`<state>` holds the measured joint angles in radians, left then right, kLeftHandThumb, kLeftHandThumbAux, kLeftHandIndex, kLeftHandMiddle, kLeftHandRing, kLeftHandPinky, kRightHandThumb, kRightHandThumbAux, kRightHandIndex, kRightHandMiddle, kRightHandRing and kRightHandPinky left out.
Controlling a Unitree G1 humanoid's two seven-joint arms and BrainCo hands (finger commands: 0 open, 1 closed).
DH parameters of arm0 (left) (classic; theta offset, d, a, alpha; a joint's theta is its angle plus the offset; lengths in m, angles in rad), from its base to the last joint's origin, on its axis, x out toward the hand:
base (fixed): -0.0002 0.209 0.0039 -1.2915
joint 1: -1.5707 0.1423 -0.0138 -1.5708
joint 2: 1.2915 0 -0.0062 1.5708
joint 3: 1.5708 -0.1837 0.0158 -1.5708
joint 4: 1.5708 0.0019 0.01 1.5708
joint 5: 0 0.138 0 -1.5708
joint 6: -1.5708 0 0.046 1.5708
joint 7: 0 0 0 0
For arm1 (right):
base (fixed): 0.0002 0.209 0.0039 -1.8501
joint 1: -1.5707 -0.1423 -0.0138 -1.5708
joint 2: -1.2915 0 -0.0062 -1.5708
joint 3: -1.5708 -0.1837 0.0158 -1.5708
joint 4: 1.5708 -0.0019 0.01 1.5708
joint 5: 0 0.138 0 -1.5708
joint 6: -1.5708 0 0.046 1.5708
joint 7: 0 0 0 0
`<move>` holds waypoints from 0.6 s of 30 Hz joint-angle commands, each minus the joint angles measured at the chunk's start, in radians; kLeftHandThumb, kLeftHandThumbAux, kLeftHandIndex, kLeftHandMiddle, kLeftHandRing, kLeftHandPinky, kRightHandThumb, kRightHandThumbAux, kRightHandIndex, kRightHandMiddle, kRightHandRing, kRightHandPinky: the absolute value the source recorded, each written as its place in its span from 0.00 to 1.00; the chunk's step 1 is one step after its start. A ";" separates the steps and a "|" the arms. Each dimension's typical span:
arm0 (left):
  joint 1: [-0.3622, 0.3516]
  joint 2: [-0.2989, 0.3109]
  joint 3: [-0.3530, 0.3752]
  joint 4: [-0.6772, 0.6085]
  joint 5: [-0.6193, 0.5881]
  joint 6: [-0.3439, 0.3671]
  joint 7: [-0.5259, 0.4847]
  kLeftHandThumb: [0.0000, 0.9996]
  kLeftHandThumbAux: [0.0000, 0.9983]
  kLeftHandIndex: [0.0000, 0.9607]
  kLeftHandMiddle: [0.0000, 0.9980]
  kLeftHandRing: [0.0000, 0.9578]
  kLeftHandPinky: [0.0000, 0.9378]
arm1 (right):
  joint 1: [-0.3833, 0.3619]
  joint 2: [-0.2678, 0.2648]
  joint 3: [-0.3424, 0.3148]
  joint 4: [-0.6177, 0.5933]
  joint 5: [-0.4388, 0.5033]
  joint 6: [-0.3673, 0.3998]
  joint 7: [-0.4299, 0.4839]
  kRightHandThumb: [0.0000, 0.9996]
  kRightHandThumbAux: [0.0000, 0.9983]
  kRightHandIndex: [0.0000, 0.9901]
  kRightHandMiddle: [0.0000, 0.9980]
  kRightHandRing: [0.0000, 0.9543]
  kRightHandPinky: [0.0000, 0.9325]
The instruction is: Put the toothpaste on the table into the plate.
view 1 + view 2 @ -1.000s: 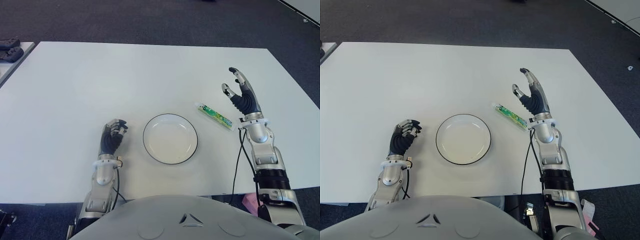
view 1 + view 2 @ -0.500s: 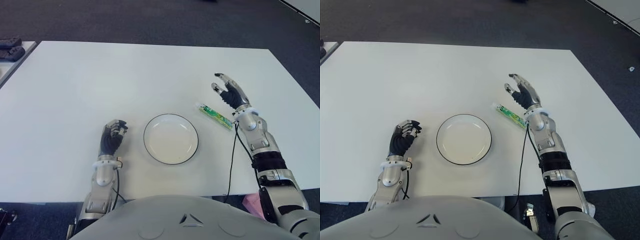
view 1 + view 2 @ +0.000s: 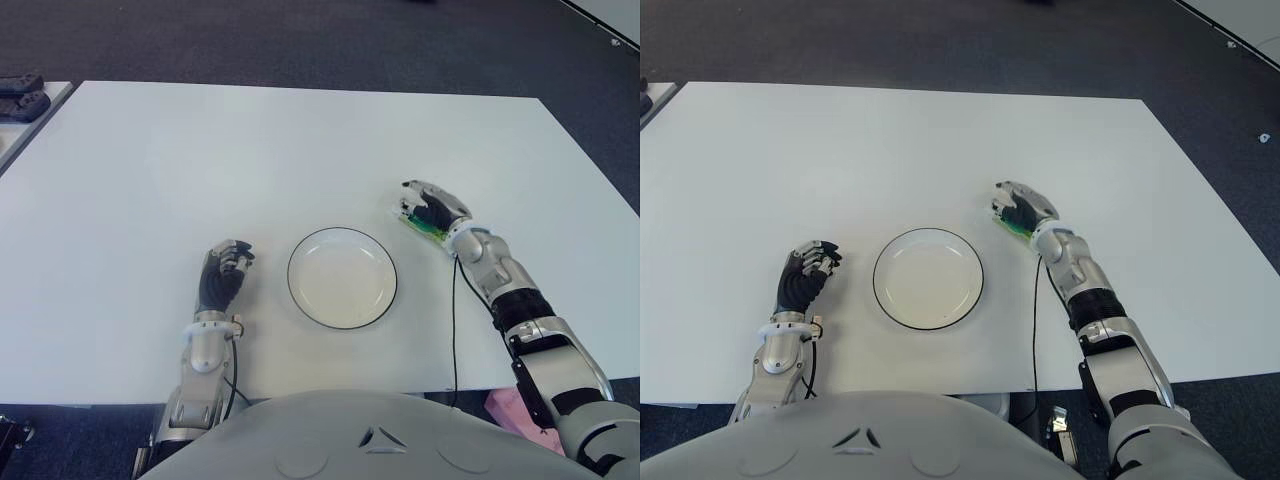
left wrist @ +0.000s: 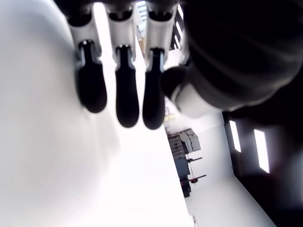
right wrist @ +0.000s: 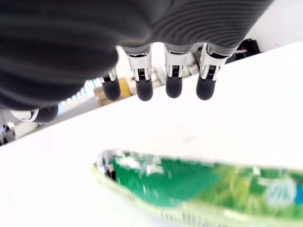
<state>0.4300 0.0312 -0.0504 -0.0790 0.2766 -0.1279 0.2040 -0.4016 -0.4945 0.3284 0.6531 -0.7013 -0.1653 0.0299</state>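
On my left, the left hand (image 3: 222, 277) shows on the white table (image 3: 180, 160) just left of the plate (image 3: 341, 277), its fingers curled in and holding nothing; I leave it idle. The plate is round and shallow, white with a thin dark rim, glossy, and nothing lies in it. Right of it, near but apart, lies the toothpaste (image 5: 199, 187): a flat, soft-looking tube printed in green and white with a crimped flat end, flat on the tabletop and angled away from the plate. My right hand (image 3: 432, 207) is over it, covering most of the tube from the head cameras. In the right wrist view the fingers (image 5: 173, 78) hang extended side by side above the tube, clear of it and not closed, with the thumb out to one side, so I judge the grasp not yet made. To do this well, I would bring the fingertips down on the far edge and the thumb on the near edge, across the narrow width, and close gently. The tube is thin and lies low on a smooth, slick surface, so it could slide or skid away; a firm pinch before lifting matters.
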 commanded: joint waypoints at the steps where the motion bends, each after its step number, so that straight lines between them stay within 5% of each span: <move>1: 0.008 0.001 0.002 0.006 0.003 0.022 -0.001 0.70 0.72 0.45 0.50 0.54 0.56 | -0.023 -0.005 0.057 0.043 -0.047 0.031 0.010 0.61 0.12 0.00 0.00 0.00 0.00; 18: 0.019 0.003 0.004 -0.015 -0.006 0.027 -0.011 0.70 0.72 0.44 0.50 0.54 0.57 | 0.034 -0.006 0.111 0.037 -0.015 0.031 0.062 0.58 0.13 0.00 0.00 0.00 0.00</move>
<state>0.4373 0.0315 -0.0491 -0.0891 0.2749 -0.1209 0.2040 -0.4285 -0.4999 0.4277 0.7023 -0.7411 -0.1377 0.0340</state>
